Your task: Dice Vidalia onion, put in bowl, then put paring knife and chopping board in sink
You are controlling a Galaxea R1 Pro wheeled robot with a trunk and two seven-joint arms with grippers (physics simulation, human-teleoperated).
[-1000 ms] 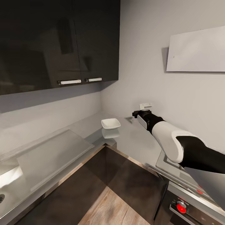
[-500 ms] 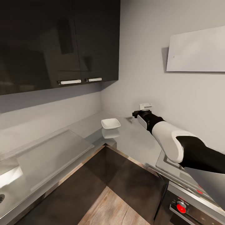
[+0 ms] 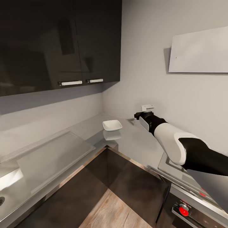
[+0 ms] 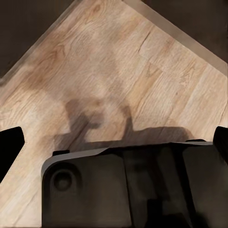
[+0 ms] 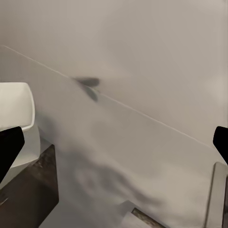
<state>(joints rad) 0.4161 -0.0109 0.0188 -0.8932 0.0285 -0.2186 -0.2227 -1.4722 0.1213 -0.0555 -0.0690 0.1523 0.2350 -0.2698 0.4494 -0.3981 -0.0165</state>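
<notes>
Sitting empty on countertop (image 3: 136, 139), white bowl (image 3: 112, 125); right claw (image 5: 114, 142) spread wide nearby; left claw (image 4: 114, 145) wide too.

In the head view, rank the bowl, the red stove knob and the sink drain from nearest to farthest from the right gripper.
1. The bowl, on the countertop just left of the right gripper.
2. The red stove knob, low at the right.
3. The sink drain, at the far left edge.

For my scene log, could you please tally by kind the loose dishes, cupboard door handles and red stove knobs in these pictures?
White bowl on the countertop: 1
Cupboard door handles: 2
Red stove knob: 1
Total: 4
</notes>
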